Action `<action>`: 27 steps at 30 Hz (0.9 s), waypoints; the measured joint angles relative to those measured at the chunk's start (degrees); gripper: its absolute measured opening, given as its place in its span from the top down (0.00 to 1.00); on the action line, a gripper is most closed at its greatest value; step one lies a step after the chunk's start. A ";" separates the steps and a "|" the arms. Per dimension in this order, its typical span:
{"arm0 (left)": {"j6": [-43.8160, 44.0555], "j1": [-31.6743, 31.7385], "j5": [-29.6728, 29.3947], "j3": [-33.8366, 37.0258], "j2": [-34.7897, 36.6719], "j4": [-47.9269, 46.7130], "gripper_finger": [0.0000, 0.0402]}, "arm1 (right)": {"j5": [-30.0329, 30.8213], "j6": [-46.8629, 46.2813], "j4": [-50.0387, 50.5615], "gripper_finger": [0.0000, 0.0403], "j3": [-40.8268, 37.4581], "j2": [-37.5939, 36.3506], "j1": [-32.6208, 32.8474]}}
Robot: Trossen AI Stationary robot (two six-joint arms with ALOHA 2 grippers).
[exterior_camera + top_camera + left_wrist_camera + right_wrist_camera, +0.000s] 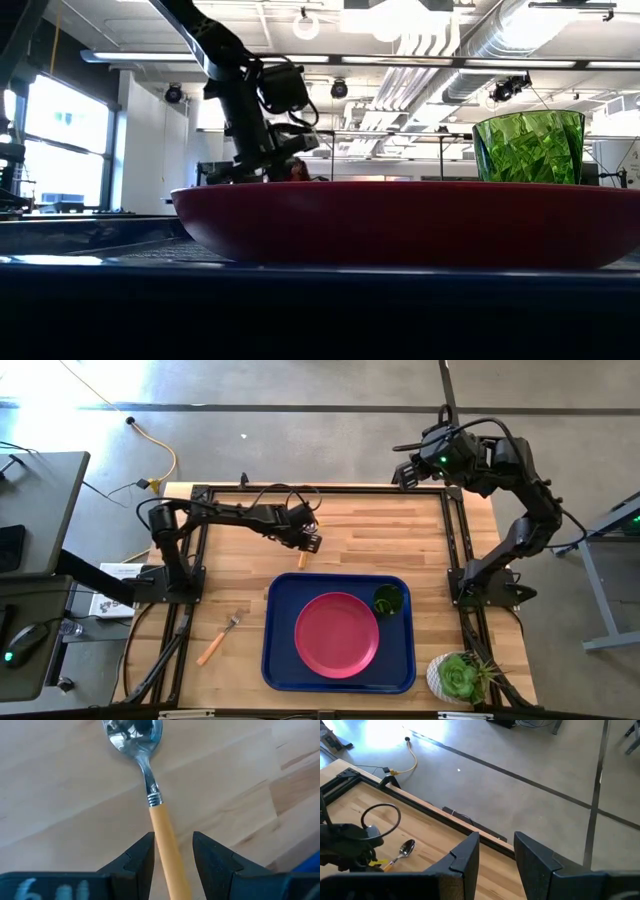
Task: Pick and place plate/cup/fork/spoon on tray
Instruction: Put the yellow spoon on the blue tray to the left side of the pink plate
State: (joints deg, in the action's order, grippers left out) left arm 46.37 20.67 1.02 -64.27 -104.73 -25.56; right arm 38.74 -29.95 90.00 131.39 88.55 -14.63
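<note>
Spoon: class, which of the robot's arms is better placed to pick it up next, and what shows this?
Left. The left gripper already straddles the spoon handle, fingers open on either side. The right gripper hovers at the table's far edge, away from it.

A green succulent in a white pot (461,677) stands on the wooden table (400,545) at its near right corner. On the concrete floor beyond the table, a yellow cable (162,452) curls toward a plug. Left of the table stands a dark desk (40,510), with a computer mouse (22,642) nearby and a paper sheet (112,588) beside the frame.
</note>
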 joint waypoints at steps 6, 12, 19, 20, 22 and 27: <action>-0.07 0.00 -0.17 0.00 -1.63 0.67 0.69 | -0.30 -0.17 0.02 0.72 0.00 0.00 0.00; -0.11 0.00 -2.34 0.00 -1.92 1.71 0.69 | -2.05 -0.20 0.02 0.72 0.00 0.00 0.00; -1.03 -0.07 -2.94 0.00 -1.92 1.93 0.69 | -2.38 -0.21 0.01 0.72 0.00 0.00 0.02; -1.01 -0.07 -2.96 0.00 -1.92 1.92 0.69 | -2.36 -0.21 0.02 0.72 0.00 0.00 0.02; -1.05 -0.07 -2.97 0.00 -1.92 1.93 0.69 | -2.36 -0.22 0.02 0.72 0.00 0.00 0.02; -1.07 -0.07 -2.97 0.00 -1.92 1.91 0.69 | -2.36 -0.22 0.00 0.72 0.00 0.00 0.02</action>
State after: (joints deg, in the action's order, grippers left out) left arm 45.30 20.60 -1.96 -64.27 -106.65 -23.66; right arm 36.38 -30.17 90.00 131.39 88.55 -14.61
